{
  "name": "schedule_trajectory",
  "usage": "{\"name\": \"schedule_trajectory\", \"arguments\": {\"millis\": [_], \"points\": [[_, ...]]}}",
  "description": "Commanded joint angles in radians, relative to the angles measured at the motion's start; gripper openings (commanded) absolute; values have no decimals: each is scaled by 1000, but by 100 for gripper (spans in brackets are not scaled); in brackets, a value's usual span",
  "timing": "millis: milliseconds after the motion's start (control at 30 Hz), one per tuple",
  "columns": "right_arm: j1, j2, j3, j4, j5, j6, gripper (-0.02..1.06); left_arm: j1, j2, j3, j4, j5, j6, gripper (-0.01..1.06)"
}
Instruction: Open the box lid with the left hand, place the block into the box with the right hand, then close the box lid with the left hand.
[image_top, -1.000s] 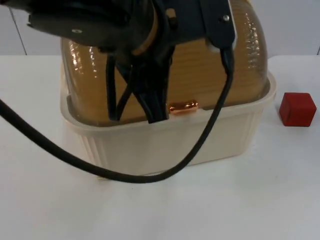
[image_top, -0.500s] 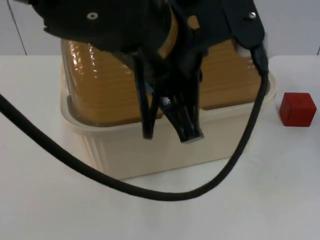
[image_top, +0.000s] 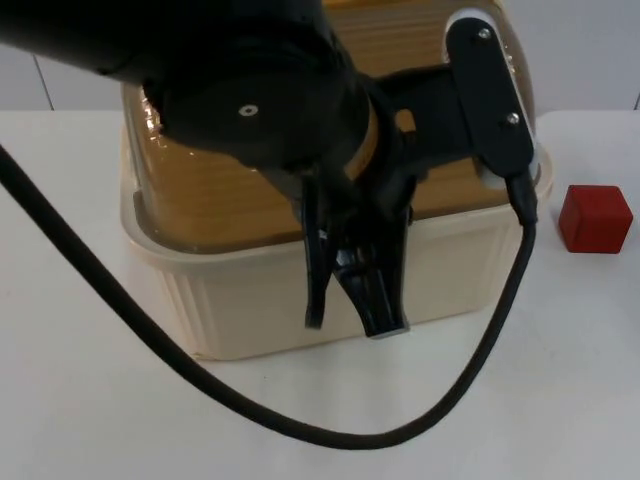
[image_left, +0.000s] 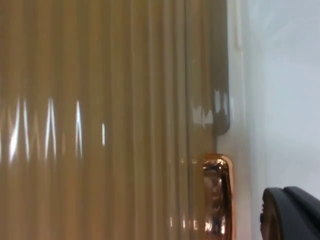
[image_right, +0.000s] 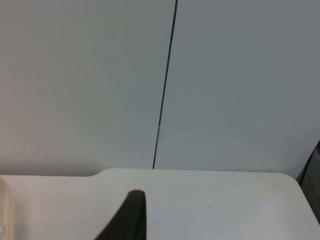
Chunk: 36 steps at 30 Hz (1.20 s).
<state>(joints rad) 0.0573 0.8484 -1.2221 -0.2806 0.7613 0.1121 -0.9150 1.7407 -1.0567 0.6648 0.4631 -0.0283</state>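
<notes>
A cream box (image_top: 230, 300) with a ribbed amber dome lid (image_top: 215, 190) stands mid-table, its lid down. My left gripper (image_top: 350, 325) hangs open in front of the box's front wall, fingers pointing down past the lid's edge. In the left wrist view the lid (image_left: 100, 100) is very close, with its copper handle (image_left: 217, 195) beside one black fingertip (image_left: 292, 215). A red block (image_top: 595, 217) lies on the table to the right of the box. One fingertip (image_right: 127, 220) of the waiting right arm's gripper stands over the table's far edge, facing the wall.
White table (image_top: 120, 420) stretches in front of and left of the box. A grey partition wall (image_right: 225, 85) with a dark vertical seam (image_right: 165, 85) closes the far side.
The left arm has come down and toward the front: its fingers went from the lid near the copper handle to the box's front wall, hiding the handle in the top view. Block and box are unmoved.
</notes>
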Motion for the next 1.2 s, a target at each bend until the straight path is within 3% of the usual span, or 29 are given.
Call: {"name": "schedule_trajectory", "arguments": {"millis": [0,633,1167], "points": [[2,-3,-3,1,2,3,100,-2,11,-7,9,-8,-3,0],[2,-3,-3,-2,-1,4,100,-2,38,-7,214,24,-143,0],[2,-3,-3,-3,-2,4,100,-2,39,-7,211,19,-131,0]]}}
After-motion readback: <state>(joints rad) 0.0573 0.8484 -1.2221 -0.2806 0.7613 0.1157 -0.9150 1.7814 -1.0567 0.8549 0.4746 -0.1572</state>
